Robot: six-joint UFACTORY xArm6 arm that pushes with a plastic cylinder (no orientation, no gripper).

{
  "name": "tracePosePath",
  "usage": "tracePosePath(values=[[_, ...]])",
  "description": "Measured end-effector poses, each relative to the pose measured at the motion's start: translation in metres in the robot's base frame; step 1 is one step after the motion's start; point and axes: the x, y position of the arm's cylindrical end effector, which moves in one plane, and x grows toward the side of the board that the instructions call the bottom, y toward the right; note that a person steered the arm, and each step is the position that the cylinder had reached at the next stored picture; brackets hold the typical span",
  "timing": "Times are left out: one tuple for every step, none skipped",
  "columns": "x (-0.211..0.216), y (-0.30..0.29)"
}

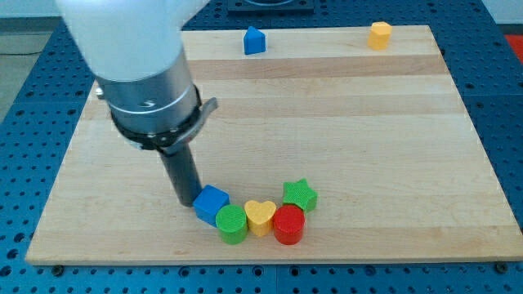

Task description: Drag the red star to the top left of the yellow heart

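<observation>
The tip [186, 201] is a bare rod with nothing to open or close, and it holds nothing. It touches the blue cube [211, 202]. The red block [288, 224] lies to its right and slightly lower, beyond the yellow heart [261, 216], against the heart's right side.

The arm [122, 41] comes down from the upper left of the frame as 1 wide white tube, ending in a grey and black collar [155, 114]. Under it the dark rod [181, 173] stands nearly upright, and my tip [187, 202] is at lower centre-left.
</observation>
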Motion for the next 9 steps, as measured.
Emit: tracePosePath(values=[[0.000, 0.005], [0.000, 0.001], [-0.023, -0.042], [-0.069, -0.119], [-0.132, -0.189], [-0.156, -0.203], [-0.187, -0.203], [-0.250, -0.202], [-0.301, -0.202]])
